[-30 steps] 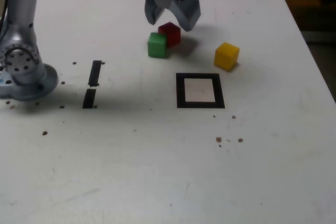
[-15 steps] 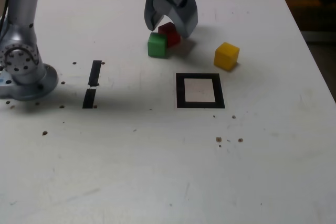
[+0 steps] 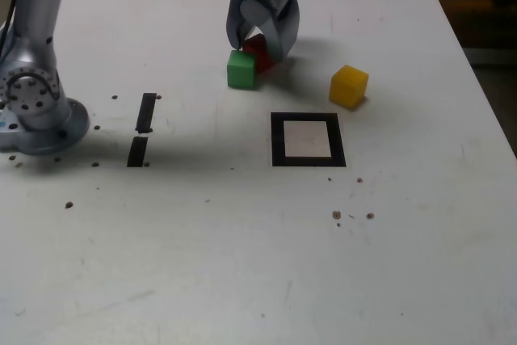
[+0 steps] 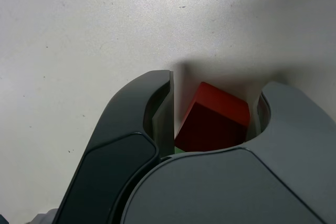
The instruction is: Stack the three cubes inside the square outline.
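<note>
The red cube (image 3: pixel 262 54) rests on the white table at the back, and my gripper (image 3: pixel 258 48) is down over it with a finger on each side. In the wrist view the red cube (image 4: pixel 215 116) fills the space between the dark fingers (image 4: pixel 157 108), set slightly askew to them, and the gripper (image 4: pixel 218 83) is shut on it. The green cube (image 3: pixel 241 69) touches the red one on the exterior view's left. A yellow cube (image 3: pixel 349 86) stands apart to the right. The square outline (image 3: pixel 277 140) lies in front of the cubes with nothing inside.
The arm's grey base (image 3: pixel 36 107) stands at the exterior view's left. Two short black strips (image 3: pixel 147 111) (image 3: pixel 137 151) lie beside it. Small brown specks (image 3: pixel 337 215) dot the table. The table's right edge (image 3: pixel 485 103) runs diagonally, with the floor beyond.
The gripper has come down over the red cube and its fingers have narrowed from wide open to closed around it. The cubes have not moved.
</note>
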Available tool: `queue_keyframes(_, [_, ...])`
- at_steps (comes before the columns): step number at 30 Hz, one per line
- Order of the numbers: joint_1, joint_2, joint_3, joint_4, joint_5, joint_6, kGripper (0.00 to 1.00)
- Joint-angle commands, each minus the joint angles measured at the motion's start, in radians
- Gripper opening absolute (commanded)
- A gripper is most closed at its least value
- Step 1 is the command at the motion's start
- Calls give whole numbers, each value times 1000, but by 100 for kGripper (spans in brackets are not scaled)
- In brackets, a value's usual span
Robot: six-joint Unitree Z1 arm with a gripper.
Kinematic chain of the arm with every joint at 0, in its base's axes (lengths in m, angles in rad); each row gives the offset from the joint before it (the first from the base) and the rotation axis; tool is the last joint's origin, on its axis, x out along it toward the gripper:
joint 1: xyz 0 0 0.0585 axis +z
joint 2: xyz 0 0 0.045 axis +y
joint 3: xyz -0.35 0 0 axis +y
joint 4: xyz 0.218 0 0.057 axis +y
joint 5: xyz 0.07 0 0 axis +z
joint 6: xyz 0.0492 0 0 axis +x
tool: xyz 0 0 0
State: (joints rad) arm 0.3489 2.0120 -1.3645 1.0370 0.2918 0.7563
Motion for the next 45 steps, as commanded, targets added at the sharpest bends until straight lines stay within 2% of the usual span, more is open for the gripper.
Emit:
queue_keyframes(1, [1, 7, -13, 14, 2, -4, 23])
queue_keyframes(7, [-3, -44, -100, 106, 14, -32, 21])
queue_keyframes(13, [-84, -121, -219, 268, 12, -112, 21])
queue_keyframes(17, [-176, -153, -230, 327, -9, -224, 21])
queue_keyframes(22, [-275, -149, -212, 331, -44, -381, 22])
queue_keyframes(23, [-284, -150, -207, 331, -43, -401, 25])
queue_keyframes(24, [-286, -156, -198, 332, -39, -422, 34])
queue_keyframes(29, [-219, -177, -163, 328, -4, -432, 84])
queue_keyframes(31, [-178, -175, -160, 319, 14, -403, 94])
queue_keyframes(34, [-117, -164, -156, 300, 41, -320, 96])
queue_keyframes(37, [-52, -148, -142, 275, 50, -219, 95])
queue_keyframes(41, [13, -115, -125, 235, 33, -126, 95])
queue_keyframes(45, [36, -77, -110, 194, 8, -82, 93])
